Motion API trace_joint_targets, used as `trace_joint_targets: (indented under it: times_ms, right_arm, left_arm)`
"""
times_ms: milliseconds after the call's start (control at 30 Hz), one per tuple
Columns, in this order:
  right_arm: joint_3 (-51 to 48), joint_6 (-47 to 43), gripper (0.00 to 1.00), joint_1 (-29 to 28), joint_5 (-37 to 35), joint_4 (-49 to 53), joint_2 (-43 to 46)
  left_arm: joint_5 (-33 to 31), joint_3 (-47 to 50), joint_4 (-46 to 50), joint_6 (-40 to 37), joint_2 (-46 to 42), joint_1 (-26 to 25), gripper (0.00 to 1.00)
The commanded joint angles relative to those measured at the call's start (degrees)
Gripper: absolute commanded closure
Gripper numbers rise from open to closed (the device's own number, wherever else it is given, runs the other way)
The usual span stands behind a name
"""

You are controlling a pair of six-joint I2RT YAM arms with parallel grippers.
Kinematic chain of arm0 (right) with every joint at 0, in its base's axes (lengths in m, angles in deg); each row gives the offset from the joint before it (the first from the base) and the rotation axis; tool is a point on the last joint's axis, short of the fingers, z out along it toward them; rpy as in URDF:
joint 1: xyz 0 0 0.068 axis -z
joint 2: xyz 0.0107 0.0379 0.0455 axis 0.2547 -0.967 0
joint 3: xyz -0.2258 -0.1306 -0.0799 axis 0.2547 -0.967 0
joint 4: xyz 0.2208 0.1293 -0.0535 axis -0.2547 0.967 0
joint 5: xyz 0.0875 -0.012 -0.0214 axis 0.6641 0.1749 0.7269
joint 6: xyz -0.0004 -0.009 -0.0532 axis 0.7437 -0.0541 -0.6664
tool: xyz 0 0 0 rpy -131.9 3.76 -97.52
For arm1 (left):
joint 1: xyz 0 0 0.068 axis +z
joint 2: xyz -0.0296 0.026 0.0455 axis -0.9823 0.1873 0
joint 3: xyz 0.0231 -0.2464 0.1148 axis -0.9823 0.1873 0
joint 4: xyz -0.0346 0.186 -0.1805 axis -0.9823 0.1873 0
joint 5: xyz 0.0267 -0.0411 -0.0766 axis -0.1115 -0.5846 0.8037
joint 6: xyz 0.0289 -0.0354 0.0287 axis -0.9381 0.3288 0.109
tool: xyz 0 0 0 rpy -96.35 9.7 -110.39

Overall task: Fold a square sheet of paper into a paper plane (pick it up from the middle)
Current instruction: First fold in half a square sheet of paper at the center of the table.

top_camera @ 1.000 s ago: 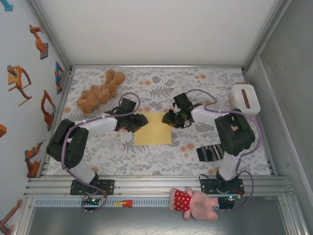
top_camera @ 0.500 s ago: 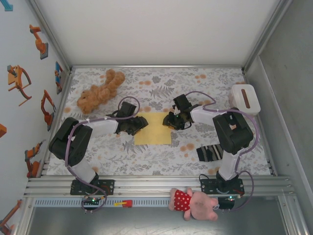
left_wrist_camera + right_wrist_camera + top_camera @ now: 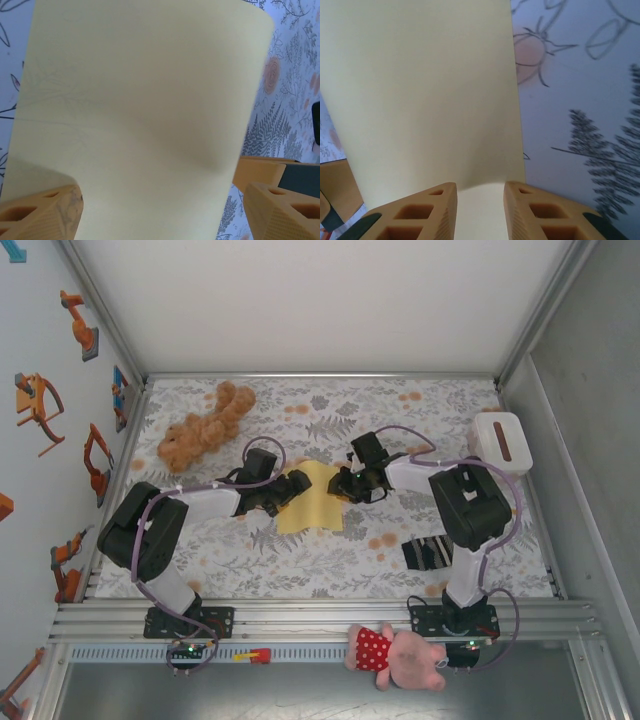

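Picking up the sheet [image 3: 310,502] at its middle, no fold made, with left gripper [image 3: 160,200] jaws spread wide beside its bulge and right gripper [image 3: 480,192] jaws at a narrow gap around its edge, not pinching; next, probably closing both gently and lifting evenly.

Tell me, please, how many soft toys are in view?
2: a brown teddy far left on the table, and a pink plush toy in a red dress beside the right arm's base.
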Motion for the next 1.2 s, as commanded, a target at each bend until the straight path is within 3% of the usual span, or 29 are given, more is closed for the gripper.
trace_joint_targets:
  times_ms: [0, 333, 633, 867, 1033, 1167]
  right_arm:
    - [0.64, 0.78, 0.70, -1.29, 0.21, -0.09, -3.52]
    - [1.90, 2.55, 0.72, -3.05, 2.68, -2.74, -5.14]
    - [0.82, 3.53, 0.74, -3.04, 2.97, -4.34, -4.81]
    - [0.15, 3.73, 0.74, -2.84, 1.48, -5.03, -2.24]
    - [-2.28, 3.62, 0.73, -1.14, -1.04, -8.03, 4.60]
    - [-5.79, 3.60, 0.69, 2.17, -0.22, -13.71, 10.11]
  left_arm:
    - [-0.24, 1.67, 2.85, -2.02, -0.02, -0.41, 0.15]
    - [-2.65, -3.22, 10.55, -6.26, 0.89, -1.88, 0.18]
    - [-2.69, -5.20, 11.32, -8.07, 1.87, -1.93, 0.25]
    - [-3.84, -6.70, 13.02, -10.53, 2.11, -1.91, 0.41]
    - [-4.34, -7.58, 14.00, -13.76, 0.28, -1.83, 0.60]
    - [-2.31, -8.44, 14.24, -16.07, -3.35, -1.29, 0.67]
